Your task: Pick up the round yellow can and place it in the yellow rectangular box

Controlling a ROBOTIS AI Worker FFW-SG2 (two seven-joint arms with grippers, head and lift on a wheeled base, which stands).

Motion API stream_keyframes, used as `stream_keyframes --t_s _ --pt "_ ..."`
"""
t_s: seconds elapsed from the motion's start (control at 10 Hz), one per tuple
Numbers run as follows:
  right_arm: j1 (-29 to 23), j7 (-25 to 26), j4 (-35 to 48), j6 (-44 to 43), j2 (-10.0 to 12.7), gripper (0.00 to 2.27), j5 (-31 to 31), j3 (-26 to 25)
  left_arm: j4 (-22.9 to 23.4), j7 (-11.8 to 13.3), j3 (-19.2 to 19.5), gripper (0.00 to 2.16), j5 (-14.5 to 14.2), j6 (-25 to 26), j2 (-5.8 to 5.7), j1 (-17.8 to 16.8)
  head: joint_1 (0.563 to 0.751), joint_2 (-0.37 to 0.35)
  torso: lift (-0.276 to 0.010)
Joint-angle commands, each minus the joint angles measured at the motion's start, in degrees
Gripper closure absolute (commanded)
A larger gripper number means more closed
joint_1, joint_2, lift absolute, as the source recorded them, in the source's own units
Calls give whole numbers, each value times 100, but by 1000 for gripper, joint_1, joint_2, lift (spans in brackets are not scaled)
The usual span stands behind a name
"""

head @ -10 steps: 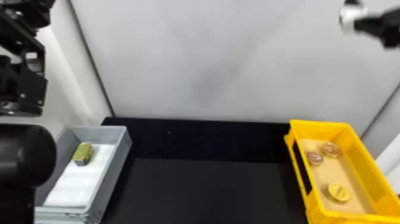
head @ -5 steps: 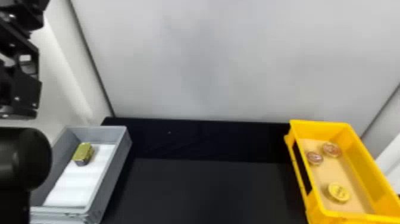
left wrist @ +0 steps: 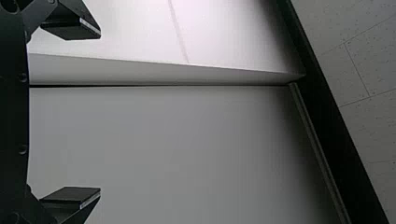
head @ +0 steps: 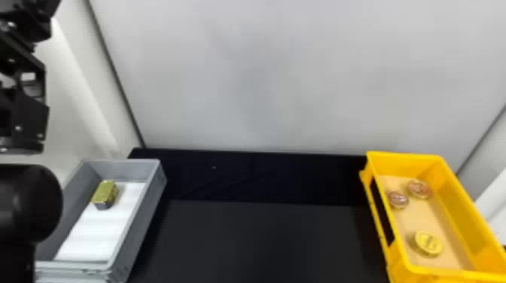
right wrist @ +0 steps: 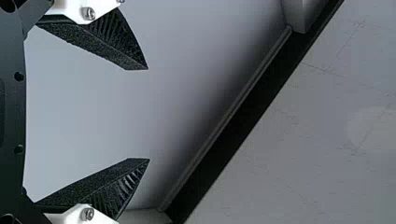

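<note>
Round yellow can in its box; keep both claws clear

The round yellow can [head: 428,243] sits low and flat inside the yellow rectangular box [head: 403,165], toward the box's six o'clock end. Two reddish cans [head: 418,189] lie in the same box toward eleven and twelve o'clock. That box stands on the black tabletop [head: 263,241], at four o'clock in the head view.

The placing looks done, so the step in hand is probably just to finish clear. The right claw [right wrist: 148,114] is released and empty; best to keep it high and wide of the box walls, with no second grab. The left claw [left wrist: 99,113], also released and empty, can wait; its arm [head: 26,203] is at nine o'clock.
</note>
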State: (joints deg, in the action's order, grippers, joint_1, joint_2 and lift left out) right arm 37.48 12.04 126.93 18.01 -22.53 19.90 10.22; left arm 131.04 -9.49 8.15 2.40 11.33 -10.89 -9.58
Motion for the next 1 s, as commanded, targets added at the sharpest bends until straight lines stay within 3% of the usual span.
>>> stream_keyframes --t_s 0.0,0.3,0.9 --pt "348 -44 -63 -315 -156 87 217 7 0 -1 3 98 -2 1 -19 -9 663 54 -2" --pt "655 0 8 -298 -340 88 323 42 9 -1 29 98 -2 -8 -28 18 663 54 -2" --pt "620 158 122 45 -331 179 296 165 18 -1 12 98 -2 10 -37 9 663 54 -2"
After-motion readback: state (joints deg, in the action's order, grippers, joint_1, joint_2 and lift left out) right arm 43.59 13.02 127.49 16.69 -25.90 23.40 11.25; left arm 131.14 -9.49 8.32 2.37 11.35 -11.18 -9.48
